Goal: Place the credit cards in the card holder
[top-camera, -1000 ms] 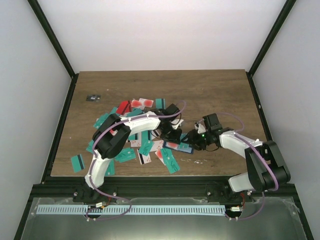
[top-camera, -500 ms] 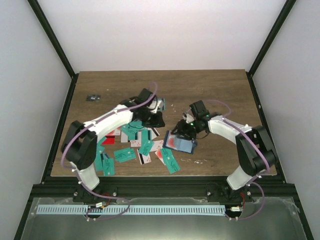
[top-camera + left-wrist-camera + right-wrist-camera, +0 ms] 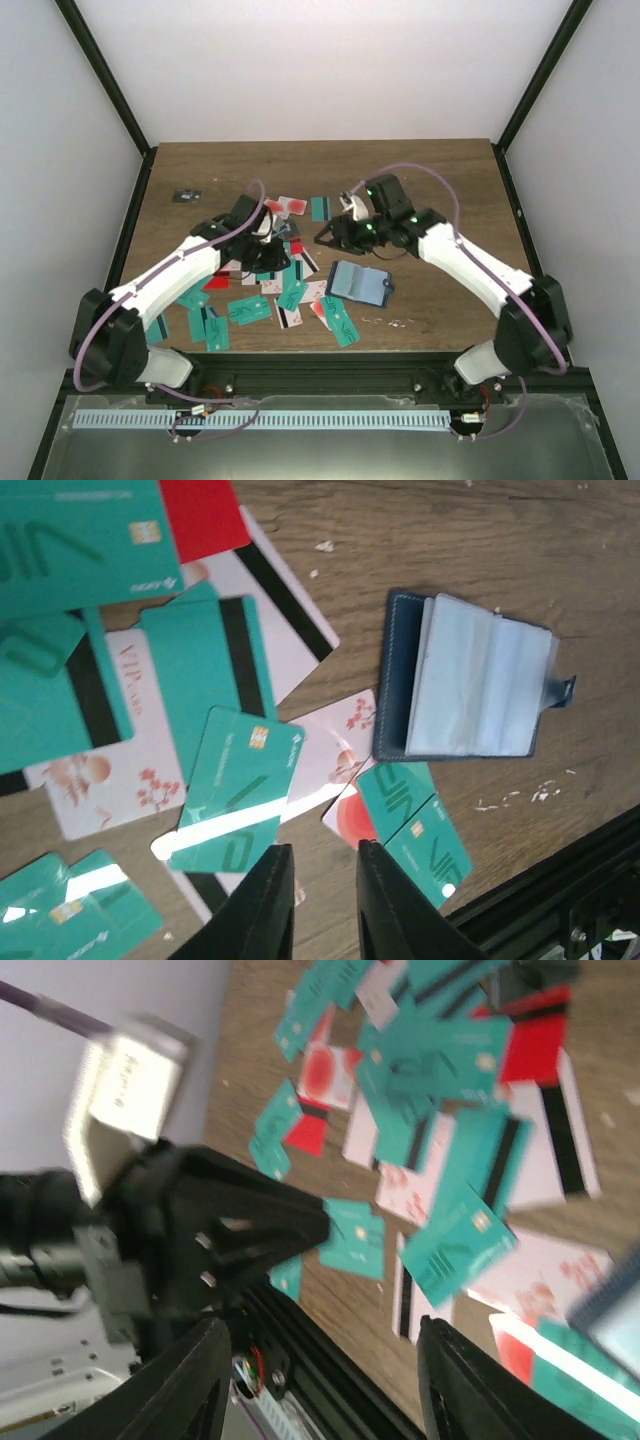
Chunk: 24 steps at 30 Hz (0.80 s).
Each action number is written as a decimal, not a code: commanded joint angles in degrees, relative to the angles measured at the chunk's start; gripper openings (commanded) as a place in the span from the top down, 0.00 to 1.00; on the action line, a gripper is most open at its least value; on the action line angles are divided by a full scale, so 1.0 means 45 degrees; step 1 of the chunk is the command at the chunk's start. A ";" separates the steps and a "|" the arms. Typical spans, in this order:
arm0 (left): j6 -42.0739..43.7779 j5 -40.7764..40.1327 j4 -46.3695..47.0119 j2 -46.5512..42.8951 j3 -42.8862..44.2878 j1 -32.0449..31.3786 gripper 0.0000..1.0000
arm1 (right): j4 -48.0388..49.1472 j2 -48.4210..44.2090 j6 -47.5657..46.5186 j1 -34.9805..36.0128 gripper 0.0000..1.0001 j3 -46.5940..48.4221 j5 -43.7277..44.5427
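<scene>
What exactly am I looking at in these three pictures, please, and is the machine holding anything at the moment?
You are looking at two robot arms bolted at the near edge of a wooden table, each ending in a two-finger gripper. The wide picture comes from a fixed camera above and behind them. The other two come from small cameras on the wrists, so each shows its own fingers at the bottom; the right one is blurred. Scattered on the table are credit cards, mostly teal, some red or white. Beside the pile lies a dark blue card holder, open. The left gripper has its fingers only slightly apart, and the right gripper has them wide apart. Neither holds anything.
</scene>
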 commanded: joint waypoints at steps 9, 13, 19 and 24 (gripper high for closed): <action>-0.2434 -0.0901 -0.0078 -0.2619 -0.3025 -0.0456 0.70 | -0.1230 -0.4466 0.0361 0.0003 0.44 -0.6158 0.2603; -0.3540 -0.1190 0.0467 -0.2744 -0.3641 -0.1417 0.69 | -0.0876 -0.4542 0.0250 0.0097 0.45 -0.7362 0.2810; -0.5314 -0.1217 0.2399 -0.2251 -0.4719 -0.3111 0.69 | 0.0255 -0.3264 0.0261 0.0893 0.48 -0.7873 0.2870; -0.6174 -0.1059 0.3719 -0.1312 -0.5082 -0.4319 0.70 | 0.1010 -0.2069 0.0077 0.1240 0.51 -0.7859 0.2954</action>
